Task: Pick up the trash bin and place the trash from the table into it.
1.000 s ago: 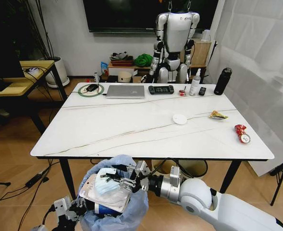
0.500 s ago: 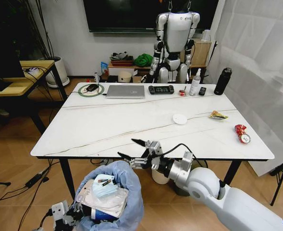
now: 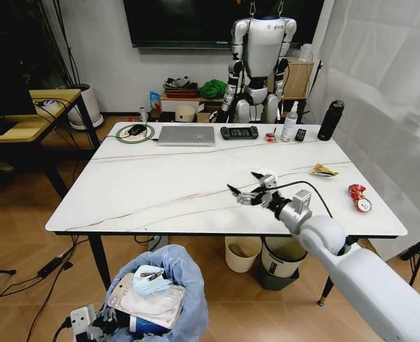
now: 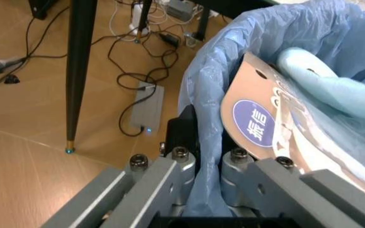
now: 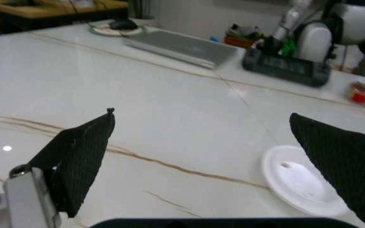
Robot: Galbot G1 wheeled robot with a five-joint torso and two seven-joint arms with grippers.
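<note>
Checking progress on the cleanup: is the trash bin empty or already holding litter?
Already holding litter: the trash bin shows a brown carton and pale-blue crumpled piece inside its bag.

Blue-bagged trash bin (image 3: 168, 296) – stuffed, clamped in my left gripper (image 4: 201, 164); white lid (image 3: 267, 176) just beyond my spread right gripper (image 3: 252, 187).

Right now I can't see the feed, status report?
Left gripper shut on bin rim, below table edge. Right gripper open over table, near white lid. Nothing in the way.
</note>
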